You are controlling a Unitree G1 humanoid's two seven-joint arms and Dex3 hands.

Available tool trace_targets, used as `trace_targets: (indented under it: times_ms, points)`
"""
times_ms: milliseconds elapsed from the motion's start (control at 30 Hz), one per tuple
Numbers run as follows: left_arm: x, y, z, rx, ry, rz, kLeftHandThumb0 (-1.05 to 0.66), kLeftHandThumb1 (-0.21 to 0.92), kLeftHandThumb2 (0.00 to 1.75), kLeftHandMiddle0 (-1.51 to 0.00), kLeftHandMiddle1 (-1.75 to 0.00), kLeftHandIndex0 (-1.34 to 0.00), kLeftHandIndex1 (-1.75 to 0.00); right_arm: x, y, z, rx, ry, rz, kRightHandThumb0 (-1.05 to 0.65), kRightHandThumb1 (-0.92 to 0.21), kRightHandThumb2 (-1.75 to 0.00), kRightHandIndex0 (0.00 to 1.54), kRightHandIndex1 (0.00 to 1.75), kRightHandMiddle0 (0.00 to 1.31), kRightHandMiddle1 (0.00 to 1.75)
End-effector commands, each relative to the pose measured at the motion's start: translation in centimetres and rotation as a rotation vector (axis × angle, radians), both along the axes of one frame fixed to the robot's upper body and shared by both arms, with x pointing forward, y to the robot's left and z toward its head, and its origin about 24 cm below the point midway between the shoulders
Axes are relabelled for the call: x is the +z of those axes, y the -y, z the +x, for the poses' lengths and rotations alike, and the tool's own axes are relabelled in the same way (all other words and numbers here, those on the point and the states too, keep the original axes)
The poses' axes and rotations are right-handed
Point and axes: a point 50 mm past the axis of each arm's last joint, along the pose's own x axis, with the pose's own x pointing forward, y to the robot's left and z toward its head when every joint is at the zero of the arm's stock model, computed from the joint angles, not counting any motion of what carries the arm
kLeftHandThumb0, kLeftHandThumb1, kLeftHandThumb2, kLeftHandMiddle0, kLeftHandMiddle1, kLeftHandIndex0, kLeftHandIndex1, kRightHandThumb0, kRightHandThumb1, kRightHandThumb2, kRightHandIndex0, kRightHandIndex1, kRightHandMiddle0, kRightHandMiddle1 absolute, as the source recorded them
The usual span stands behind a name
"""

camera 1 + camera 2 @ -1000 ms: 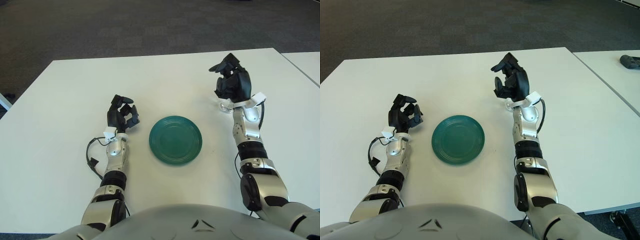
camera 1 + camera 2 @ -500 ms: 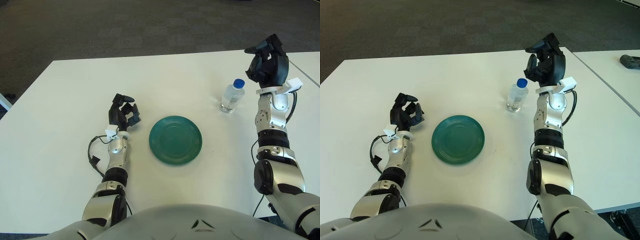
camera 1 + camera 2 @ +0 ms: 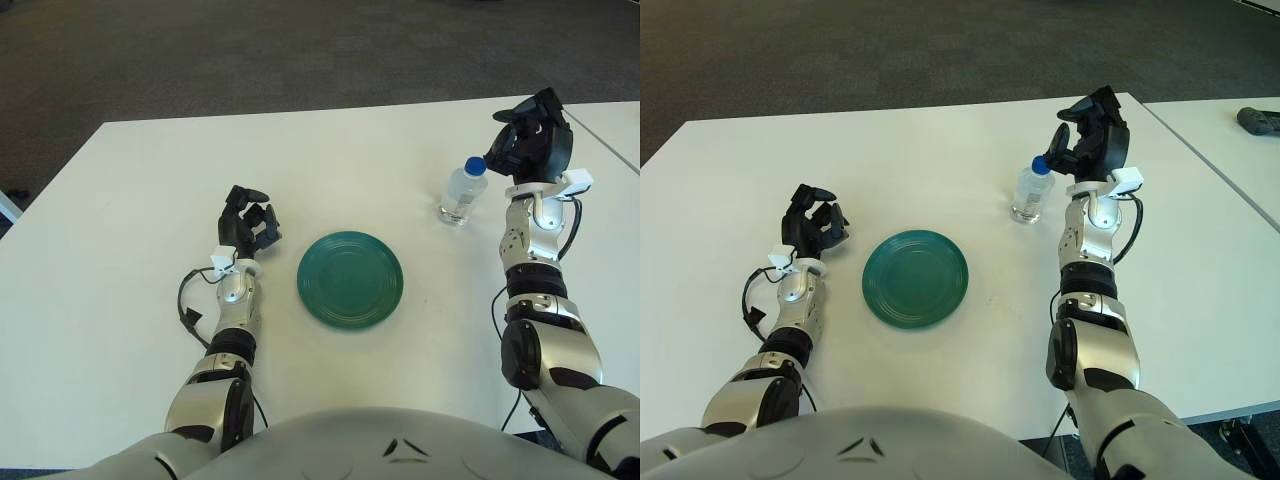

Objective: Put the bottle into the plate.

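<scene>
Task barely begun. Bottle, clear with a blue cap, upright on the white table in the right part of the frame, up and to the right of the green plate and well apart from it. Plate bare at frame centre, nothing in it.

Right hand raised at the upper right, just beside the bottle's cap on its right side, fingers partly curled and holding nothing; no contact with the bottle visible. Left hand at centre left, just left of the plate, fingers loosely curled around nothing, idle.

Left to do, by judgement: close the right hand around the bottle, lift, carry down and left across the gap, set it inside the plate's rim, release. Nothing of that done yet; only the approach to the bottle looks under way.
</scene>
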Motion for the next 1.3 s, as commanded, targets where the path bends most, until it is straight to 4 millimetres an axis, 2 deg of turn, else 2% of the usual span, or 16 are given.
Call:
trace_targets:
  times_ms: [0,33,67,100,133,167,200,233,267,367,400,500,600,667,800,1267]
  points:
    - [-2.6,-0.7,-2.2,0.03,-0.105,-0.026,-0.45,0.42,1.16,-0.88,-1.75,-0.54,-1.72,0.6,0.3,0.5,-0.026,0.023,0.021,-0.01,-0.27,-1.3,0.63,1.57,0.54,1.72]
    - [-2.6,-0.8,-2.1,0.031,-0.108,-0.024,-0.45,0.42,1.16,-0.88,-1.75,-0.54,-1.72,0.3,0.4,0.6,-0.033,0.012,0.025,-0.01,-0.32,-1.23,0.61,1.55,0.54,1.68]
    - [-2.7,-0.9,-2.1,0.032,-0.109,-0.023,-0.45,0.42,1.16,-0.89,-1.75,-0.54,-1.72,0.1,0.4,0.7,-0.038,0.004,0.028,-0.14,-0.51,-0.95,0.52,1.36,0.49,1.63]
    - [-2.7,-0.9,-2.1,0.034,-0.11,-0.02,-0.45,0.42,1.16,-0.89,-1.75,-0.54,-1.72,-0.7,0.1,0.7,-0.033,-0.02,0.02,-0.22,-0.64,-0.75,0.47,1.21,0.46,1.6]
    - [-2.6,-1.0,-2.1,0.035,-0.11,-0.018,-0.45,0.42,1.17,-0.89,-1.75,-0.54,-1.73,-1.2,-0.1,0.8,-0.027,-0.035,0.012,-0.32,-0.7,-0.69,0.41,1.07,0.4,1.5]
    - [-2.6,-1.1,-2.1,0.037,-0.109,-0.015,-0.45,0.42,1.17,-0.9,-1.75,-0.54,-1.73,-1.9,-0.5,0.7,-0.016,-0.054,-0.003,-0.46,-0.78,-0.6,0.35,0.81,0.31,1.34]
    - [-2.6,-1.1,-2.1,0.038,-0.108,-0.013,-0.45,0.42,1.18,-0.9,-1.75,-0.54,-1.74,-2.3,-0.8,0.7,-0.009,-0.066,-0.014,-0.57,-0.83,-0.56,0.29,0.55,0.21,1.19]
    - [-2.6,-1.2,-2.1,0.039,-0.106,-0.01,-0.45,0.42,1.18,-0.9,-1.75,-0.53,-1.74,-3.0,-1.2,0.5,0.005,-0.08,-0.044,-0.6,-0.85,-0.54,0.27,0.46,0.17,1.13]
    - [-2.6,-1.2,-2.1,0.039,-0.105,-0.009,-0.45,0.42,1.18,-0.9,-1.75,-0.53,-1.74,-3.4,-1.5,0.3,0.016,-0.089,-0.065,-0.68,-0.87,-0.55,0.22,0.3,0.11,0.92]
    - [-2.5,-1.4,-2.1,0.043,-0.1,-0.004,-0.45,0.42,1.18,-0.89,-1.75,-0.53,-1.74,-4.4,-2.1,-0.1,0.037,-0.112,-0.156,-0.81,-0.91,-0.59,0.12,0.11,0.03,0.58]
    - [-2.5,-1.4,-2.2,0.045,-0.099,-0.003,-0.45,0.43,1.17,-0.86,-1.75,-0.52,-1.75,-4.6,-2.2,-0.2,0.042,-0.118,-0.185,-0.85,-0.91,-0.61,0.07,0.07,0.02,0.45]
    - [-2.5,-1.5,-2.2,0.05,-0.097,0.006,-0.44,0.45,1.15,-0.79,-1.75,-0.51,-1.75,-4.9,-2.3,-0.3,0.05,-0.154,-0.262,-0.93,-0.92,-0.65,0.02,0.02,0.01,0.23]
    - [-2.5,-1.6,-2.2,0.054,-0.094,0.013,-0.44,0.46,1.13,-0.72,-1.75,-0.5,-1.75,-5.2,-2.6,-0.2,0.057,-0.184,-0.308,-0.98,-0.92,-0.66,0.01,0.01,0.0,0.12]
    - [-2.4,-1.6,-2.3,0.056,-0.088,0.029,-0.43,0.51,1.07,-0.58,-1.75,-0.46,-1.75,-5.4,-2.9,-0.1,0.07,-0.207,-0.341,-1.02,-0.92,-0.66,0.0,0.0,0.0,0.05]
    - [-2.4,-1.6,-2.4,0.053,-0.084,0.044,-0.41,0.59,0.97,-0.43,-1.75,-0.41,-1.75,-5.7,-3.2,0.0,0.091,-0.234,-0.385,-1.04,-0.92,-0.66,0.0,0.0,0.0,0.01]
    - [-2.6,-2.0,-2.9,0.054,-0.075,0.022,-0.37,0.82,0.65,-0.28,-1.59,-0.26,-1.75,-6.6,-4.2,-0.6,0.197,-0.262,-0.427,-1.05,-0.92,-0.71,0.0,0.0,0.0,0.0]
